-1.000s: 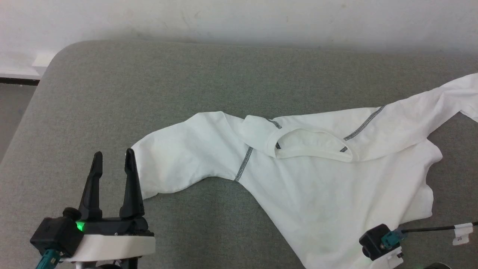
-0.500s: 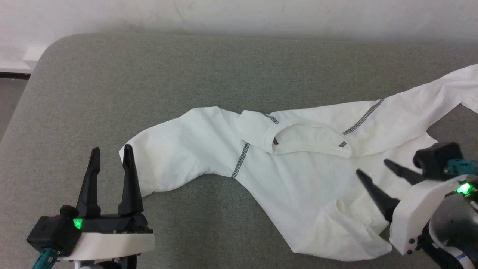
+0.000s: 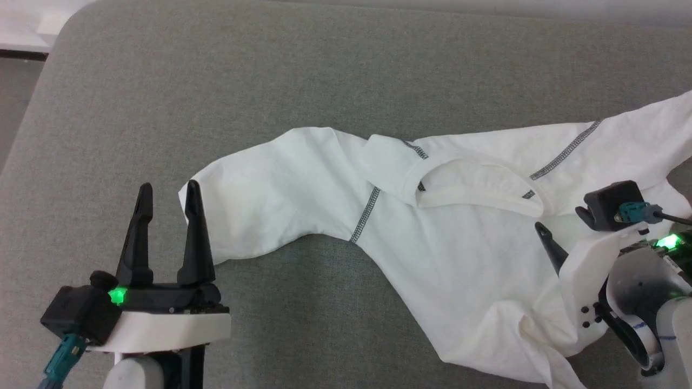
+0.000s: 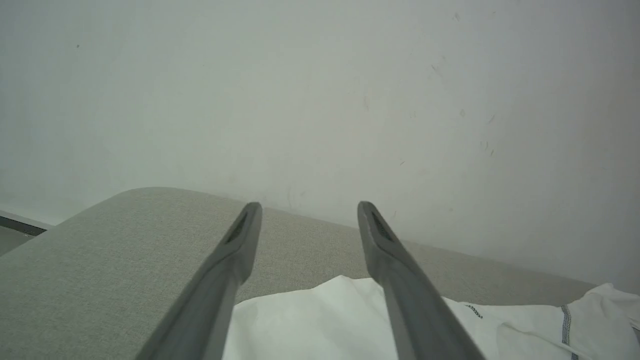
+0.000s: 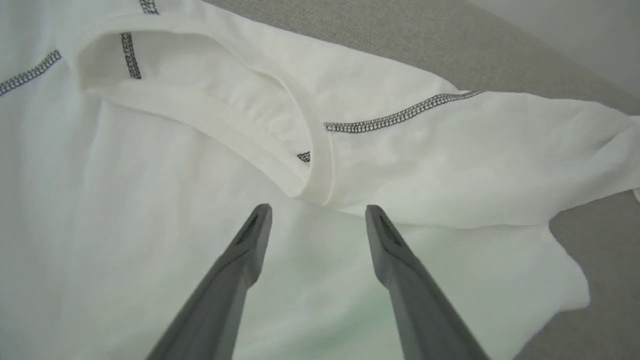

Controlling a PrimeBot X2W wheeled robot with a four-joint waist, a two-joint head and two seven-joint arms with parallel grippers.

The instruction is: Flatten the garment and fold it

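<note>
Dark-fingered, the left gripper (image 3: 168,185) stood parted and empty by the thin white garment's (image 3: 459,254) sleeve end, toward the grey woven bench's (image 3: 270,81) left edge; the right gripper (image 5: 318,207) hung spread over its body, beside the round neckline.

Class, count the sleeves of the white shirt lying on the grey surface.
2. One sleeve spreads left, its end by the left gripper; the other sleeve runs off the picture's right edge, its end hidden.
</note>
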